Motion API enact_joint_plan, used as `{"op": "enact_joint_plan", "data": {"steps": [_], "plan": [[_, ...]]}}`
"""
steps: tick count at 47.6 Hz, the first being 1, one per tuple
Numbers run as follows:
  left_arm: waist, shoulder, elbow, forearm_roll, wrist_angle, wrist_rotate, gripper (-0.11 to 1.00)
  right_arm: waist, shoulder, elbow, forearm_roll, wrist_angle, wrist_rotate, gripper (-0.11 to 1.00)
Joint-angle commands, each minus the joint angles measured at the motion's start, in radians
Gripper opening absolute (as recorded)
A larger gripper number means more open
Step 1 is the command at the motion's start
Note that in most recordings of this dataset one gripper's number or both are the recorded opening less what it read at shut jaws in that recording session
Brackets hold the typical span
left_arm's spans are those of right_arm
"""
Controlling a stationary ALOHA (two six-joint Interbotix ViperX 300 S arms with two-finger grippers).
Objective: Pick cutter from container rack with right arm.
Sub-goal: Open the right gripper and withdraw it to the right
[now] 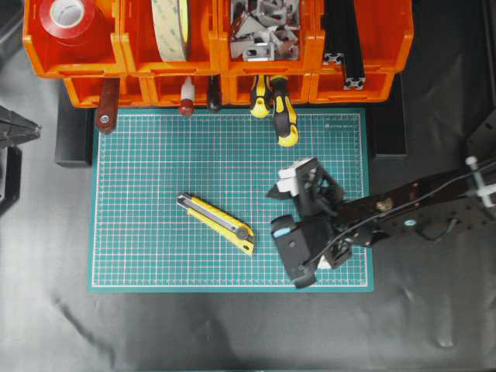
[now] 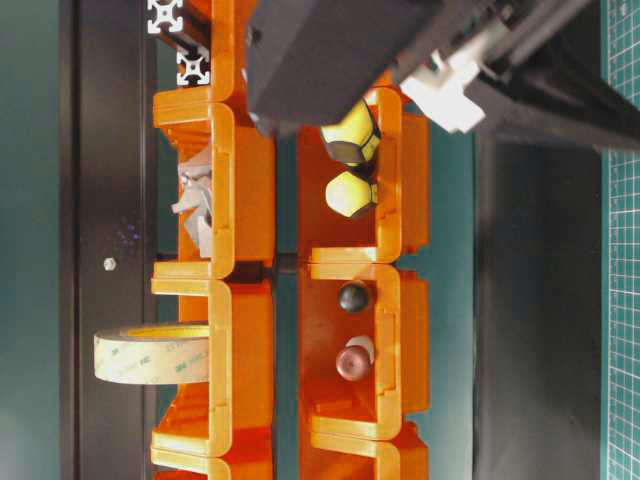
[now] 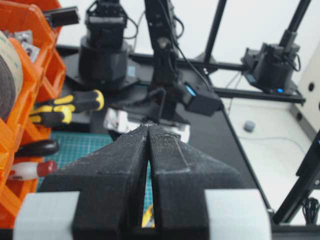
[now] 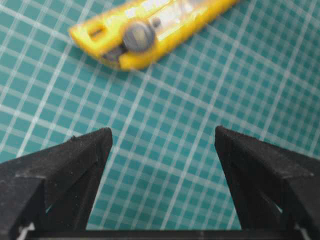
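The yellow cutter with its black slider lies flat and diagonal on the green mat, outside the orange container rack. My right gripper hovers over the mat just right of the cutter's butt end, jaws wide open and empty. In the right wrist view the cutter's butt end lies ahead of the open gripper, apart from the fingertips. My left gripper is held up high at the far left edge, off the mat. In the left wrist view it is shut and empty.
Two yellow-and-black screwdrivers stick out of the rack's lower tier over the mat's back edge, beside a red-tipped tool and a brown-handled tool. The upper bins hold red tape, a tape roll, metal brackets and black profiles.
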Motion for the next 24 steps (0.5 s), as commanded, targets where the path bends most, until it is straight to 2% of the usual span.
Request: {"op": "enact_joint_plan", "data": {"steps": [1,6,18,24], "plan": [[-0.003,0.008,-0.014,0.002,-0.005,-0.003,0.00,0.002,-0.075,0.009,0.017,0.021,0.012,0.79],[-0.002,0.009,-0.014,0.002,-0.005,-0.003,0.00,0.002,-0.163,0.037,0.026,0.025,0.044,0.79],[-0.002,0.008,-0.012,0.002,-0.003,-0.002,0.00,0.000,-0.403,0.109,0.026,0.015,0.204,0.79],[-0.002,0.009,-0.012,0.002,0.005,-0.002,0.00,0.000,-0.509,0.156,0.023,-0.015,0.253,0.79]]}}
